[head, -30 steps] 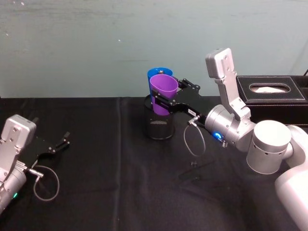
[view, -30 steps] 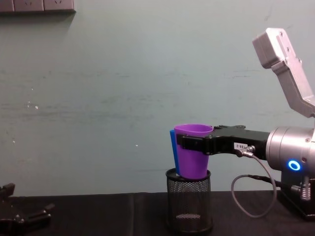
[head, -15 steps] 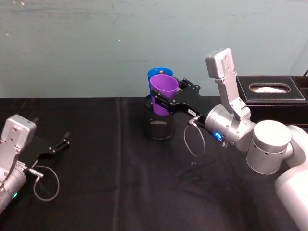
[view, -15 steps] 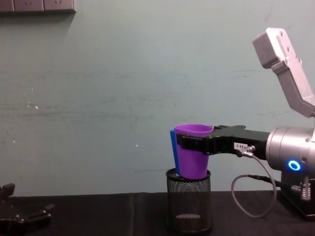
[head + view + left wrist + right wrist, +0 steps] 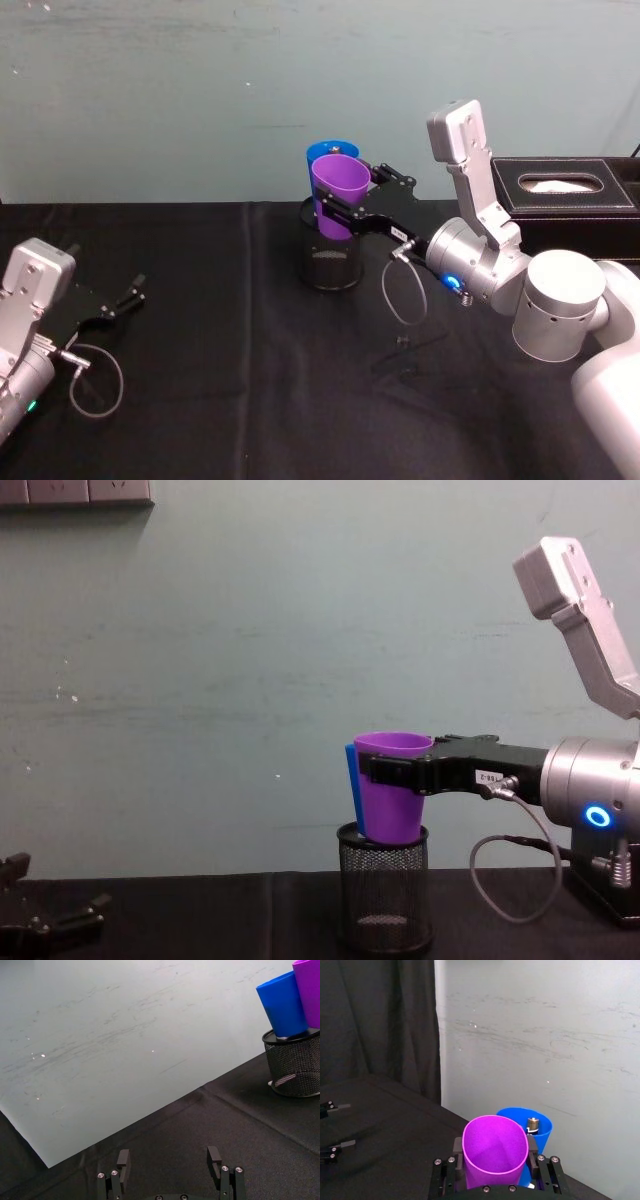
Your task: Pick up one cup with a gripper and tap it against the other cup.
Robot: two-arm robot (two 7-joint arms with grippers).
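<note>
Right gripper clamps shut around the purple cup, held upright above the black mesh pen holder, just beside the blue cup standing on top of it. Left gripper rests spread, near left.

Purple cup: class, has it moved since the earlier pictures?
No. Held by the right gripper, the purple cup stays at the same spot above the mesh pen holder.

Bare table lies open left of the mesh holder; a tissue box blocks the right rear.
</note>
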